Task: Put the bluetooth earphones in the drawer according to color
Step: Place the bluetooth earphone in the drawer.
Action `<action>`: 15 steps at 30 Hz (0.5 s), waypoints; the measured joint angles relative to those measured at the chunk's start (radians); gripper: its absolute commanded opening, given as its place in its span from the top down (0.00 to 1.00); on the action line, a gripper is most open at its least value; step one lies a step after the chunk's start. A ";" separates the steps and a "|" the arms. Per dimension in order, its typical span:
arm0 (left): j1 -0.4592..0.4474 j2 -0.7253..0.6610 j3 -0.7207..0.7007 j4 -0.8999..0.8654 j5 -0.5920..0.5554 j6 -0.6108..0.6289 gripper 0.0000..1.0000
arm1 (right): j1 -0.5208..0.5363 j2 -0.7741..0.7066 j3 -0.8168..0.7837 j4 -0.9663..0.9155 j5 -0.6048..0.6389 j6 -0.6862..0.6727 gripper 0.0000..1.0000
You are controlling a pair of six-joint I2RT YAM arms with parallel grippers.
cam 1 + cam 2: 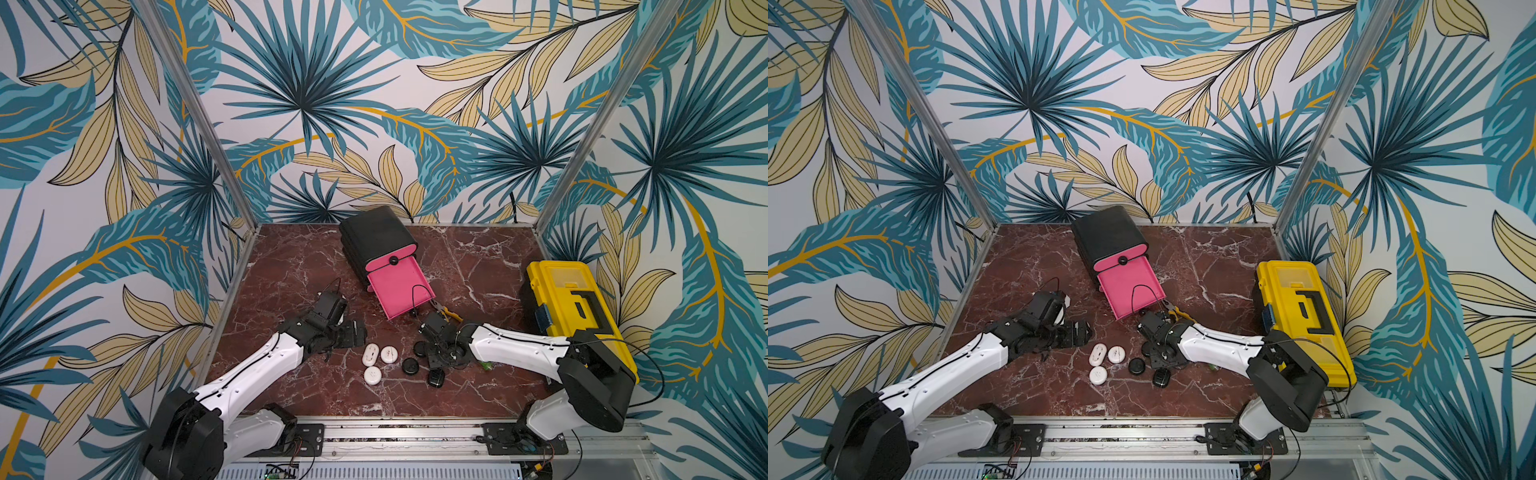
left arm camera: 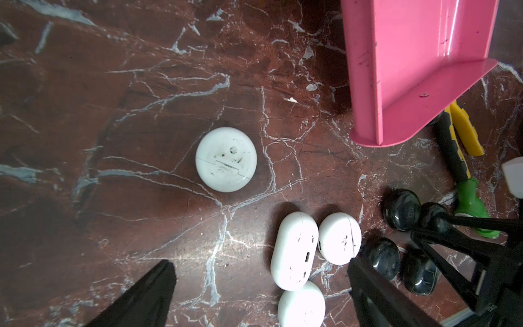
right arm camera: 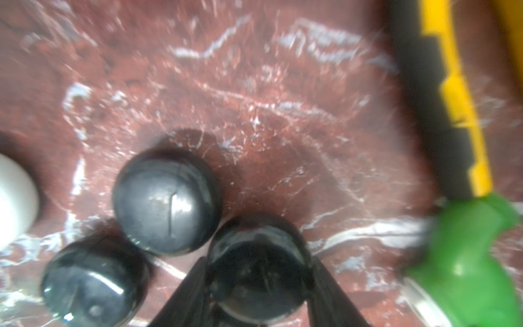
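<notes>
right gripper (image 3: 258, 263) | fingers hug one black case (image 3: 254, 246) on table (image 3: 283, 141), one each side, pinch unclear | case round, no long axis | open drawer (image 1: 401, 291) just beyond, right arm nearer | left gripper (image 2: 259, 262) fingers wide apart near white cases (image 2: 294, 252)

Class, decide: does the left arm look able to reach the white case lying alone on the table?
Probably yes. The left gripper hangs open over the lone white case, with bare table all round it; the other white cases and the pink drawer lie off to one side.
</notes>
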 measured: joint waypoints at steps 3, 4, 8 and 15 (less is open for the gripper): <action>0.000 0.000 0.000 0.000 -0.002 0.000 0.00 | -0.005 -0.032 0.022 -0.005 0.015 0.000 0.57; 0.000 0.000 0.000 0.000 -0.002 0.000 0.00 | -0.009 -0.043 0.033 -0.005 0.018 0.000 0.57; 0.000 -0.007 0.000 0.000 -0.002 0.000 0.00 | -0.034 -0.075 0.090 -0.008 0.018 -0.013 0.57; 0.000 -0.030 0.000 0.001 -0.003 0.000 0.00 | -0.130 -0.071 0.246 -0.015 -0.018 -0.077 0.57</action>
